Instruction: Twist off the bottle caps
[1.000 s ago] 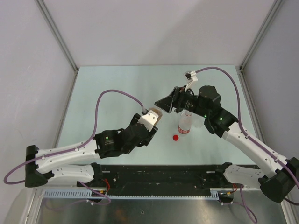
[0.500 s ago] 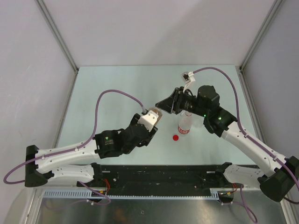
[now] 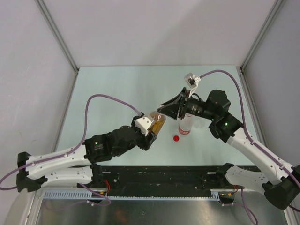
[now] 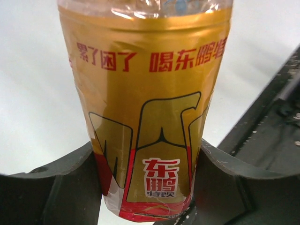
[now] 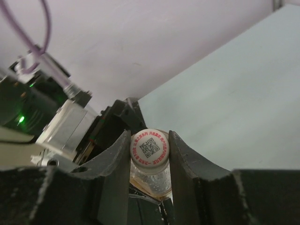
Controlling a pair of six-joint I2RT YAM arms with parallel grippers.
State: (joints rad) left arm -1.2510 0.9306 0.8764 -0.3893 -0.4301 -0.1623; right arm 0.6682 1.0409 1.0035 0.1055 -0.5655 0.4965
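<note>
Left tool (image 4: pixel 147 185) grips the amber bottle (image 4: pixel 145 93) low on its body; right tool (image 5: pixel 150 157) is closed on its white cap (image 5: pixel 149 146). Beside this bottle, a labelled bottle (image 3: pixel 185 125) and a red cap (image 3: pixel 176 138) rest on the surface (image 3: pixel 117 89).

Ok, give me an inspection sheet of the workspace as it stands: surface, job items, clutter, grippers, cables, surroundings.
Surface: pale green table top, no spill seen.
Job's things: amber plastic bottle with a gold label held between the arms, small white screw cap on it; clear plastic bottle with a red-and-white label upright on the table, neck hidden by the right arm; small red screw cap loose beside it. No third bottle seen.
Clutter: nothing seen.
Grippers: left gripper shut on the amber bottle's body; right gripper shut on the white cap.
Cables: purple cable off the left wrist, another off the right.
Surroundings: pale walls, metal frame posts, black rail at the near edge.
</note>
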